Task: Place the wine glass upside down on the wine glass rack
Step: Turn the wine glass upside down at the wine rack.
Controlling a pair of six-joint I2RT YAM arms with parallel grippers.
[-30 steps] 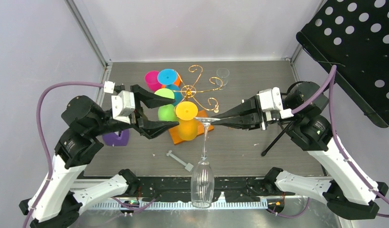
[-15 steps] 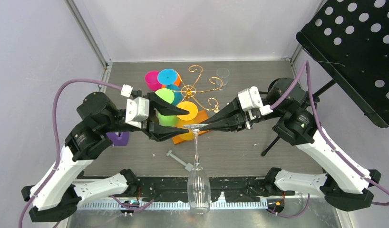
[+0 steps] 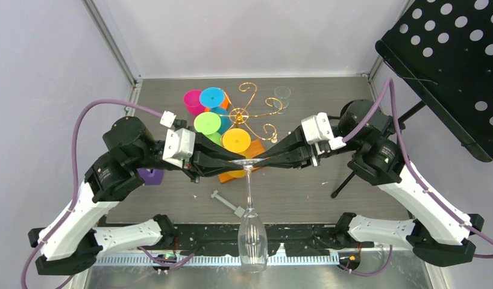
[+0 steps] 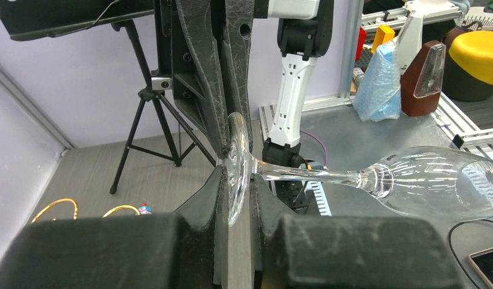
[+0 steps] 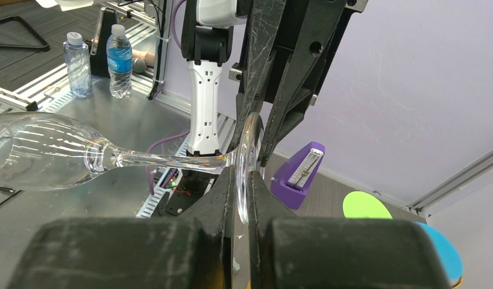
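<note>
My left end effector (image 3: 234,161) and right end effector (image 3: 257,161) are black. The wine glass (image 3: 254,241) between them is clear. Behind them the wine glass rack (image 3: 249,114) is gold, with a pink cup (image 3: 191,100), blue cup (image 3: 212,97), green cup (image 3: 207,122) and yellow cup (image 3: 237,140).

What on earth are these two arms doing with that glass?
One clear wine glass is gripped from both sides. The left gripper and the right gripper each pinch its round foot, holding it in the air on the near side of the gold wine glass rack. It is not on the rack yet.
</note>
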